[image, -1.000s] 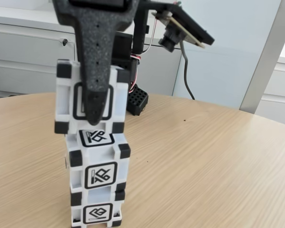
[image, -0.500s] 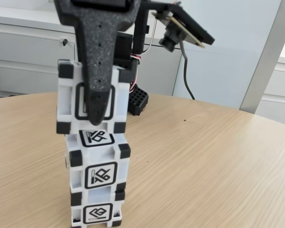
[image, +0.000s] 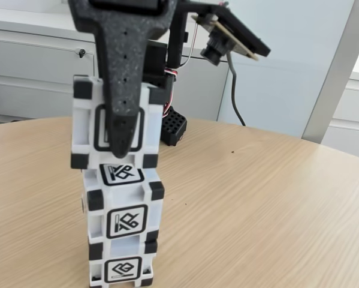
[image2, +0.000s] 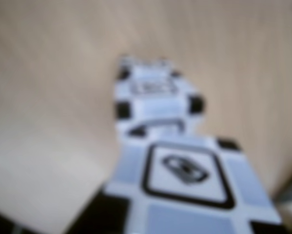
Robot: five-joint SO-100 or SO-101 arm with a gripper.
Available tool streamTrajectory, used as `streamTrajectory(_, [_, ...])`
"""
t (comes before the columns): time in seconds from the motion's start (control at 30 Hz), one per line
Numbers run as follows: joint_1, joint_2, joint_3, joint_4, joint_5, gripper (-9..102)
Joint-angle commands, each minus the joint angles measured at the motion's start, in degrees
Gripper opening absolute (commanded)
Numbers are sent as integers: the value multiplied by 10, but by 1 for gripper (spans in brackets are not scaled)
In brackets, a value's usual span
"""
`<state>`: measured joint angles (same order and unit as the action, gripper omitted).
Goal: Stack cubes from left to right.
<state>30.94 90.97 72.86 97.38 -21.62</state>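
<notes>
In the fixed view the end effector (image: 120, 141) points straight down from the top of the frame, its black finger (image: 122, 72) lying flat across the near face of the top cube (image: 86, 129) and covering most of that face's framed symbol. The other finger is hidden behind the cube, yet the cube sits between the fingers, so the end effector appears closed on it.

Directly below the fingertip is the middle cube (image: 126, 210), and beneath that the bottom cube (image: 124, 270), which stands on the wooden worktop (image: 257, 210). The three form one column, though the top cube sits shifted a little to the left of the two under it; whether its underside fully rests on the middle cube cannot be told.

Up and to the right of the end effector a small camera (image: 215, 51) hangs on a board, with a cable (image: 233, 99) dropping behind the worktop.

The wrist view is blurred: the top cube (image2: 184, 170) fills the lower part with its symbol face up, and the lower cubes (image2: 153, 105) show beyond it against the worktop (image2: 48, 73).
</notes>
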Motion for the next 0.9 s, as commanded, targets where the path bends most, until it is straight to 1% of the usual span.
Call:
streamTrajectory(0.0, [-4, 16, -20, 4, 6, 13])
streamTrajectory(0.13, [-4, 17, -12, 4, 10, 13])
streamTrajectory(0.3, [-4, 27, 36, -4, 5, 13])
streamTrajectory(0.5, [-4, 27, 37, -4, 5, 15])
streamTrajectory(0.67, [-4, 27, 33, -4, 8, 26])
streamTrajectory(0.77, [-4, 27, 32, -4, 9, 35])
streamTrajectory(0.87, [-4, 28, 31, -3, 9, 39])
